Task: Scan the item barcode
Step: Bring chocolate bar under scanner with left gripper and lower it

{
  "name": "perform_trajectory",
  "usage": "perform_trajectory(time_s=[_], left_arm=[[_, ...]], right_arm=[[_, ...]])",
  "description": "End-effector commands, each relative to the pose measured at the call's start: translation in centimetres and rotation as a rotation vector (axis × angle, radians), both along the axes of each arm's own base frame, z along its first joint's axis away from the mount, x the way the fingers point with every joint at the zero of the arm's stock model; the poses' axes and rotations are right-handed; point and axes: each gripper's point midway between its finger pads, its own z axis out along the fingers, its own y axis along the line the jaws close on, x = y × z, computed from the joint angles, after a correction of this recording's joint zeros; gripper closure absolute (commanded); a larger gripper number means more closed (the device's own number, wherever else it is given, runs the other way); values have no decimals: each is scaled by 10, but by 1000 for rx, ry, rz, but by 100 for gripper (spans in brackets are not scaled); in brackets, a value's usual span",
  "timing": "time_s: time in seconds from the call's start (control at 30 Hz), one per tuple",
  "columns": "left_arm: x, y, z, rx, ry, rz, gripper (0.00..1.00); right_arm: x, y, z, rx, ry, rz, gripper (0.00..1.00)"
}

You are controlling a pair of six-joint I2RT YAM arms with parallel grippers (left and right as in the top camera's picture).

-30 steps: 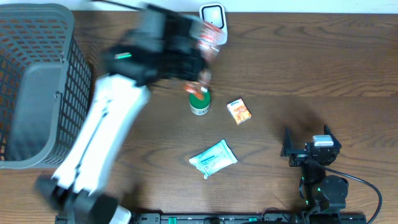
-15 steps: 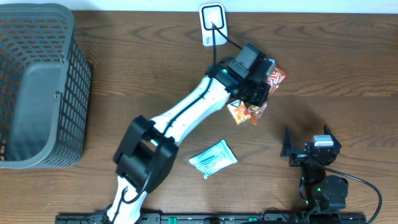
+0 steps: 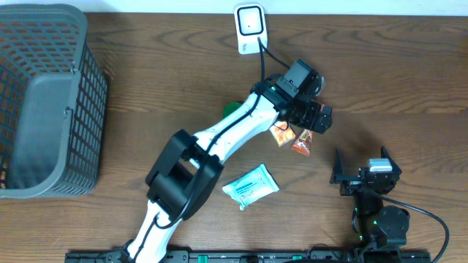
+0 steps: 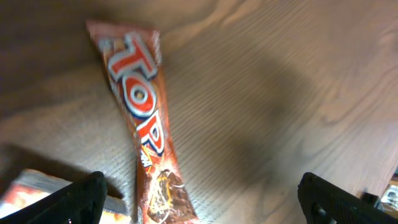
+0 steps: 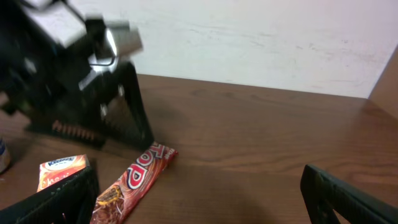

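A red-brown "TOP" candy bar (image 4: 144, 118) lies flat on the wooden table, loose below my left gripper (image 4: 202, 202), whose jaws stand wide open on either side of it. From above, the bar (image 3: 301, 142) rests just beneath the left gripper (image 3: 316, 117), next to a small orange box (image 3: 280, 133). The white barcode scanner (image 3: 249, 20) stands at the table's back edge. My right gripper (image 3: 362, 166) is open and holds nothing at the front right; its camera sees the bar (image 5: 134, 180) ahead on the left.
A grey mesh basket (image 3: 44, 102) fills the far left. A green can (image 3: 230, 108) is half hidden behind the left arm. A white-and-teal packet (image 3: 251, 186) lies in the front middle. The orange box (image 5: 62, 171) sits left of the bar.
The left gripper has opened and let go of the candy bar, which now lies on the table by the orange box. The right arm has not moved.
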Motion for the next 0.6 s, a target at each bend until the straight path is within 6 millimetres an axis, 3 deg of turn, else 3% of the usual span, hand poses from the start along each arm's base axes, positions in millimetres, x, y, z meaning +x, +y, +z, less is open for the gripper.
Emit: perform_trajectory(time_s=[0.0,0.03,0.07,0.1,0.17,0.57], left_arm=[[14,3,73,-56,-196,-18,2],[16,5,78,-47,-222,-15,1],[17,7,78,-39,-231,-13,21],[17,7,78,-39,-231,-14,54],[15,9,70,-24,-206,-10,92],[-12,-7,6,-62,41,-100,93]], right_arm=[[0,-3,-1,15,2,-13,1],[0,-3,-1,15,2,-13,1],[0,-3,-1,15,2,-13,1],[0,-3,-1,15,2,-13,1],[0,-3,-1,15,2,-13,1],[0,-3,-1,15,2,-13,1]])
